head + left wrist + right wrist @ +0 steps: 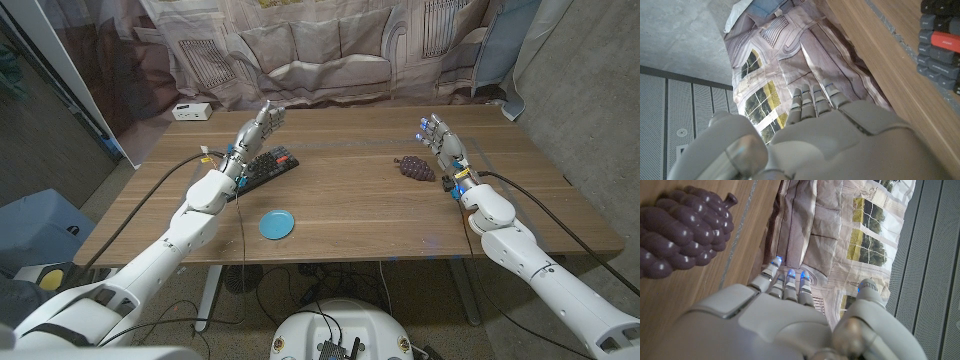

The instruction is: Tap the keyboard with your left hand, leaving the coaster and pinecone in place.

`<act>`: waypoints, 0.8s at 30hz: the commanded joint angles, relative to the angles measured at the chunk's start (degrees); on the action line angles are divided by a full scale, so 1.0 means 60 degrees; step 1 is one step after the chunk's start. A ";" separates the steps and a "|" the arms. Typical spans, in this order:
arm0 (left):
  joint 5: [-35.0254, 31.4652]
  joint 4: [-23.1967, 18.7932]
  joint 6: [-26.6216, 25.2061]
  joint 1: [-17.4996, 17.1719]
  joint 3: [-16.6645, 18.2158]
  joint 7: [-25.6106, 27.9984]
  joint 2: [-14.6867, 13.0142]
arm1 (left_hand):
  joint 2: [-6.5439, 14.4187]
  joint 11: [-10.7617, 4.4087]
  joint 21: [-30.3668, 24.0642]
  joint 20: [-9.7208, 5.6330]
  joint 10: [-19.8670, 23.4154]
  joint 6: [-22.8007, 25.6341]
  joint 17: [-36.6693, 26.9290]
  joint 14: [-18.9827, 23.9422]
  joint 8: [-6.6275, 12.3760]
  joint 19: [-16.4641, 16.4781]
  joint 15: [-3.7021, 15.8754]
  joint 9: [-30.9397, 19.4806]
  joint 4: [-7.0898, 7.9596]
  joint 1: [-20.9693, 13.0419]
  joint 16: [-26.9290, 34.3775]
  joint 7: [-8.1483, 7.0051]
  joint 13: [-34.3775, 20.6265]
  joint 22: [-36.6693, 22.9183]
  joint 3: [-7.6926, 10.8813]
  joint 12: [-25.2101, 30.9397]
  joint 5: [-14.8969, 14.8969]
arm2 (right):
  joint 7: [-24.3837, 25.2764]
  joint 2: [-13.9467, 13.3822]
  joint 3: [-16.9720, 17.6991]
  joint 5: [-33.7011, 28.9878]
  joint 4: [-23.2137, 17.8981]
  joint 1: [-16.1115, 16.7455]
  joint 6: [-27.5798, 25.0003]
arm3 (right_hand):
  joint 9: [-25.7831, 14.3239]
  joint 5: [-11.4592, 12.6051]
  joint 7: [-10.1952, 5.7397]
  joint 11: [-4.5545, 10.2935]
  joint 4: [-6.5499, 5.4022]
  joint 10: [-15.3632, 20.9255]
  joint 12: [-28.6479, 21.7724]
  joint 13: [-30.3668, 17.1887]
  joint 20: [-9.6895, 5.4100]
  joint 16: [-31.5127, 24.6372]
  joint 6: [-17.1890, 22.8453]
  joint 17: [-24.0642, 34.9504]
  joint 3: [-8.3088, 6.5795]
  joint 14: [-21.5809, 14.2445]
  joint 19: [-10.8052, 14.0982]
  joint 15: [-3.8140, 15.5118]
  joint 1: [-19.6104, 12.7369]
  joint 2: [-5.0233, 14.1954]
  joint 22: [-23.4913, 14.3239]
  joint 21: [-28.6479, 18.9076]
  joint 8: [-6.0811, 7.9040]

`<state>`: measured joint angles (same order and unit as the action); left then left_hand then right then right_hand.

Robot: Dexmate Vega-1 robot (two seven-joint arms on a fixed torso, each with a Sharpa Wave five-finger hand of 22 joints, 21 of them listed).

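Closest to me in the left wrist view, the left hand (840, 145) shows its palm, fingers (812, 100) straight and lying side by side, with nothing in them. From the head view I see that same hand raised on its edge above the keyboard (262, 167), fingertips pointing up and away, so I judge it is poised over the keys rather than touching them; no part of it meets the board. Dark keys and one red key run just beside the hand in the wrist view, which tells me the target sits right under my reach. On the other side, the right hand (443, 143) stands upright with fingers (785, 282) together and extended, empty, parked just beside the pinecone (414, 168) without touching it; I keep it there so it stays out of the job. Nearer the table's front edge, the blue coaster (277, 224) lies apart from the keyboard, clear of the path my left hand needs for a downward tap.
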<state>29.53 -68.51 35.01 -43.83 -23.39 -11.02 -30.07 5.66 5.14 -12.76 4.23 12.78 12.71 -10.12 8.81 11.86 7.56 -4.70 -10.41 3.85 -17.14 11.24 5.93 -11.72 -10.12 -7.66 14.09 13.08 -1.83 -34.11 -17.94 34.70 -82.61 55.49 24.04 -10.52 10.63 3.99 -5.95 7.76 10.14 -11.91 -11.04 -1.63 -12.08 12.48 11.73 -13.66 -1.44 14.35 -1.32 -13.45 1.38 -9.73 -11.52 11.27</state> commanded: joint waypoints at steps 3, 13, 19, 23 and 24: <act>0.0436 0.0364 -0.0056 0.0013 0.0022 -0.0205 0.0280 | 0.0011 -0.0005 -0.0031 0.0018 -0.0015 0.0030 -0.0027 0.0065 -0.0021 0.0055 0.0008 0.0008 -0.0078 -0.0162 -0.0002 -0.0049 0.0012 -0.0011 -0.0014 -0.0038 -0.0016 | -0.0022 0.0035 -0.0124 -0.0090 0.0099 -0.0164 -0.0095 | -0.0053 0.0043 -0.0069 0.0020 0.0026 0.0004 -0.0007 -0.0022 0.0002 -0.0023 0.0068 0.0021 0.0027 -0.0074 0.0058 -0.0029 -0.0048 -0.0002 -0.0016 0.0006 0.0008; 0.0203 -0.0044 -0.0454 -0.0150 0.0045 0.0259 0.0105 | 0.0052 -0.0002 0.0096 0.0173 -0.0095 0.0019 -0.0025 -0.0028 -0.0055 -0.0169 -0.0016 0.0009 -0.0110 -0.0228 -0.0055 -0.0059 0.0022 -0.0013 0.0018 -0.0098 -0.0040 | 0.0123 -0.0007 -0.0115 -0.0097 -0.0082 -0.0091 -0.0243 | -0.0052 0.0043 -0.0046 -0.0019 0.0020 0.0003 0.0002 -0.0021 0.0023 -0.0015 0.0065 0.0023 0.0035 -0.0069 0.0047 -0.0066 -0.0045 0.0004 -0.0016 0.0020 0.0004; 0.0039 -0.0238 -0.0681 -0.0236 0.0043 0.0580 0.0039 | 0.0073 0.0004 0.0126 0.0150 -0.0105 0.0015 -0.0025 -0.0036 -0.0066 -0.0219 -0.0018 0.0009 -0.0122 -0.0256 -0.0060 -0.0059 0.0025 -0.0014 0.0035 -0.0112 -0.0049 | 0.0178 -0.0057 -0.0084 -0.0111 -0.0169 -0.0016 -0.0260 | -0.0052 0.0044 -0.0041 -0.0020 0.0017 0.0013 0.0002 -0.0021 0.0033 -0.0014 0.0064 0.0025 0.0039 -0.0074 0.0050 -0.0072 -0.0044 0.0008 -0.0016 0.0025 0.0003; 0.0016 -0.0314 -0.0762 -0.0262 0.0022 0.0612 0.0016 | 0.0089 0.0021 0.0151 0.0172 -0.0106 0.0020 -0.0025 -0.0040 -0.0070 -0.0268 -0.0026 0.0009 -0.0130 -0.0275 -0.0063 -0.0055 0.0026 -0.0015 0.0047 -0.0118 -0.0054 | 0.0183 -0.0097 -0.0069 -0.0091 -0.0222 0.0007 -0.0319 | -0.0052 0.0044 -0.0033 -0.0023 0.0016 0.0013 0.0004 -0.0021 0.0034 -0.0014 0.0067 0.0025 0.0039 -0.0077 0.0052 -0.0077 -0.0045 0.0012 -0.0016 0.0026 0.0003; 0.0012 -0.0343 -0.0791 -0.0273 0.0019 0.0625 0.0006 | 0.0091 0.0022 0.0152 0.0174 -0.0099 0.0018 -0.0025 -0.0046 -0.0071 -0.0270 -0.0026 0.0009 -0.0131 -0.0277 -0.0065 -0.0054 0.0026 -0.0015 0.0049 -0.0115 -0.0055 | 0.0168 -0.0107 -0.0067 -0.0082 -0.0227 0.0009 -0.0325 | -0.0052 0.0044 -0.0033 -0.0024 0.0016 0.0010 0.0006 -0.0021 0.0036 -0.0012 0.0063 0.0025 0.0040 -0.0073 0.0051 -0.0076 -0.0045 0.0013 -0.0016 0.0027 0.0002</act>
<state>30.75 -68.93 32.66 -44.76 -23.19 -9.64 -29.48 6.27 5.11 -12.03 5.14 12.37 12.70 -10.13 8.81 11.48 6.22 -4.70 -10.41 3.28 -18.19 11.01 5.93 -11.45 -10.14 -7.38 13.68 13.08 -1.18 -34.11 -18.59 34.16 -82.91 54.92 22.69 -10.52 10.63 3.67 -5.94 7.76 10.14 -11.91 -11.04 -1.63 -12.08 12.80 11.74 -13.66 -1.65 14.34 -1.54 -13.45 1.38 -9.73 -11.52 11.27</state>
